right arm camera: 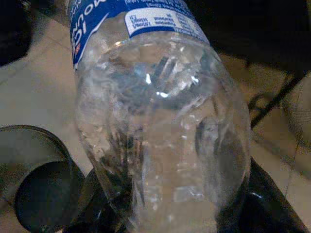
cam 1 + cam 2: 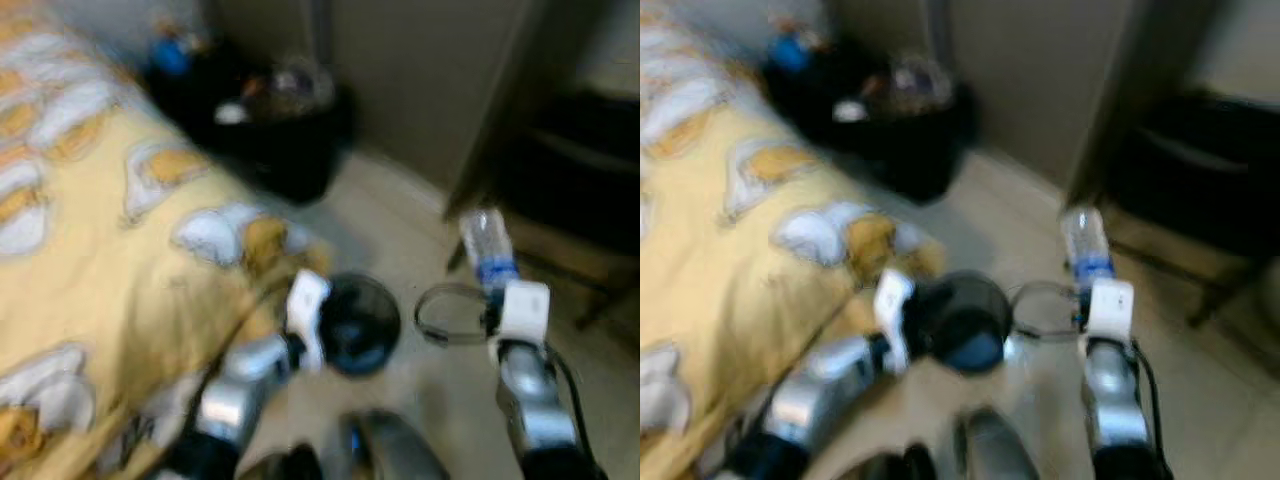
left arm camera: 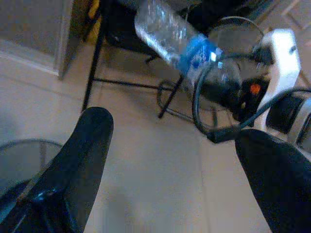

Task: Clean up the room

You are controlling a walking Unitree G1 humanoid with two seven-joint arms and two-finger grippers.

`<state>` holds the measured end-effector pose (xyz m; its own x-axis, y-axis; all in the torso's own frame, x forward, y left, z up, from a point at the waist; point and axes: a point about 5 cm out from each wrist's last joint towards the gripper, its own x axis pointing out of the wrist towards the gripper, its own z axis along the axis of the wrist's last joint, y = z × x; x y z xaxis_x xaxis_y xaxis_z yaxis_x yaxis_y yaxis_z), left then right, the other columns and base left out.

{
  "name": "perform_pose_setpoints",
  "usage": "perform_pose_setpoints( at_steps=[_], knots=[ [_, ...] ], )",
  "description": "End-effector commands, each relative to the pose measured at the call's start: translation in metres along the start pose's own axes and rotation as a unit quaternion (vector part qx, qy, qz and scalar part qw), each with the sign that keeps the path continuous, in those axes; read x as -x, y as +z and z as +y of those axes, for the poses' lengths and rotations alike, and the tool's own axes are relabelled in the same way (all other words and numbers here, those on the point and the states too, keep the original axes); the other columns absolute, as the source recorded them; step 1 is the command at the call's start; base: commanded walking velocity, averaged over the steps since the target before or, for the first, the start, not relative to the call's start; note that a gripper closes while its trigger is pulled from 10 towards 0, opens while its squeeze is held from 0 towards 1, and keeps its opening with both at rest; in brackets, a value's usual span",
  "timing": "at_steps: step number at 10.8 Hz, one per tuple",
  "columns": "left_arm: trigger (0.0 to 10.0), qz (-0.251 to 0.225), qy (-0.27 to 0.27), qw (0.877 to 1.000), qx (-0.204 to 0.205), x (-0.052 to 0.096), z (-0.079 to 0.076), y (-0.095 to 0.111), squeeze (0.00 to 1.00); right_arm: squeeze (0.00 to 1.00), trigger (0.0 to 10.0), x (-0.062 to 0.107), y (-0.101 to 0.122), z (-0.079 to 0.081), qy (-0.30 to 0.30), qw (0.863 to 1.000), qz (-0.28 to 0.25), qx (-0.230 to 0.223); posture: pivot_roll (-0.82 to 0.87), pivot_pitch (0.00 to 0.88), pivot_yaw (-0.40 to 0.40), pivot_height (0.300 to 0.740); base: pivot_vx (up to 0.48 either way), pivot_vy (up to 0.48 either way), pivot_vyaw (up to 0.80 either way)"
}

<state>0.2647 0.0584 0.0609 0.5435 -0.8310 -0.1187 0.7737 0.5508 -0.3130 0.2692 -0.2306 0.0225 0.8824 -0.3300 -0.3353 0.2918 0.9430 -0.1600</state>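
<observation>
Right wrist view: my right hand (image 2: 497,300) is clamped on 1 plastic bottle (image 1: 160,121), not binned yet. Left hand (image 3: 170,184) is spread apart near a small bin (image 2: 358,322) on the floor.

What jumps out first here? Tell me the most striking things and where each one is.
The clear plastic water bottle with a blue label stands out, held up in the right gripper over the pale tiled floor. To its left, the left gripper holds a dark round bin beside the yellow patterned bedspread. A black bag of clutter sits against the wall ahead.
</observation>
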Motion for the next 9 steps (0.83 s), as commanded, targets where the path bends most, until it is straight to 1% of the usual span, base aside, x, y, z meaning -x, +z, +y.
perform_pose_setpoints(
  at_steps=[1,2,3,4,5,6,7,8,9],
  knots=[
    [10.0,0.028,-0.029,0.999,-0.012,0.005,-0.007,-0.008,0.0,0.0,10.0,0.0,-0.011,0.012,0.027,0.999,0.03,-0.02,-0.33,0.252,0.151,0.74,0.0,0.0,0.0],
    [10.0,0.047,-0.052,0.997,-0.024,0.005,-0.014,-0.014,0.0,0.0,10.0,-0.001,-0.014,0.014,0.032,0.998,0.043,-0.026,-0.31,0.26,0.158,0.74,0.0,0.0,0.0],
    [10.0,0.062,-0.064,0.996,-0.025,0.007,-0.018,-0.018,0.0,0.0,10.0,-0.003,-0.017,0.019,0.045,0.997,0.053,-0.032,-0.3,0.262,0.16,0.74,0.0,0.0,0.0],
    [10.0,0.065,-0.063,0.996,-0.022,0.013,-0.02,-0.017,0.0,0.0,10.0,-0.007,-0.015,0.027,0.068,0.995,0.054,-0.049,-0.29,0.266,0.161,0.74,0.0,0.0,0.0],
    [10.0,0.057,-0.032,0.998,-0.023,0.022,-0.015,-0.014,0.0,0.0,10.0,-0.012,-0.006,0.035,0.095,0.992,0.047,-0.065,-0.25,0.276,0.149,0.74,0.0,0.0,0.0],
    [10.0,0.025,0.019,0.999,0.005,0.032,-0.009,-0.005,0.0,0.0,10.0,-0.016,0.002,0.039,0.113,0.991,0.038,-0.064,-0.24,0.293,0.123,0.74,0.0,0.0,0.0],
    [10.0,-0.001,0.05,0.998,0.032,0.037,-0.007,0.001,0.0,0.0,10.0,-0.017,0.005,0.039,0.12,0.99,0.034,-0.059,-0.23,0.305,0.101,0.74,0.0,0.0,0.0],
    [10.0,-0.027,0.103,0.993,0.054,0.051,-0.01,-0.001,0.0,0.0,10.0,-0.021,0.01,0.037,0.138,0.989,0.031,-0.034,-0.22,0.32,0.057,0.74,0.0,0.0,0.0],
    [10.0,-0.014,0.1,0.993,0.055,0.056,-0.019,-0.009,0.0,0.0,10.0,-0.023,0.012,0.035,0.139,0.989,0.031,-0.029,-0.22,0.325,0.033,0.74,0.0,0.0,0.0]
  ],
)
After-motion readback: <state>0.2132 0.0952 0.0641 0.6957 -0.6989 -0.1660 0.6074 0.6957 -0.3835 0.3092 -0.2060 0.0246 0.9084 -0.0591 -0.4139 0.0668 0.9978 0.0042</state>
